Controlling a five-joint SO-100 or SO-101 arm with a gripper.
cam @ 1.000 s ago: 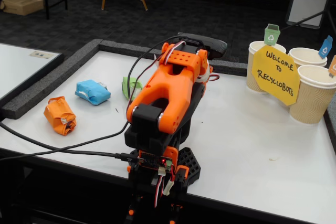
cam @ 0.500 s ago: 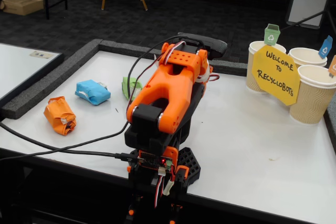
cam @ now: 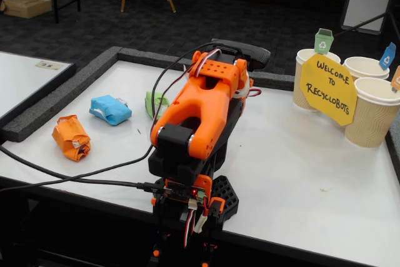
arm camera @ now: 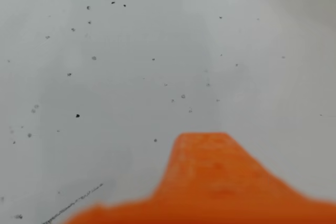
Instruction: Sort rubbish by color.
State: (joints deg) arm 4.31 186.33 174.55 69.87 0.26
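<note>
Rubbish wads, orange (cam: pixel 70 137), blue (cam: pixel 110 109) and green (cam: pixel 155 103), lie at fixed view's left on the white table (cam: pixel 300 173), while wrist view shows only a blurred orange gripper (arm camera: pixel 202 145) fingertip above speckled tabletop, gripper empty, whether open or shut untellable.

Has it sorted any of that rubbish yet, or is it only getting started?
Nothing looks sorted yet. The orange wad, blue wad and green wad all lie on the table, far from the cups. The arm sits folded, and the wrist view shows only bare table, so nothing seems to be in hand. All three remain.
</note>
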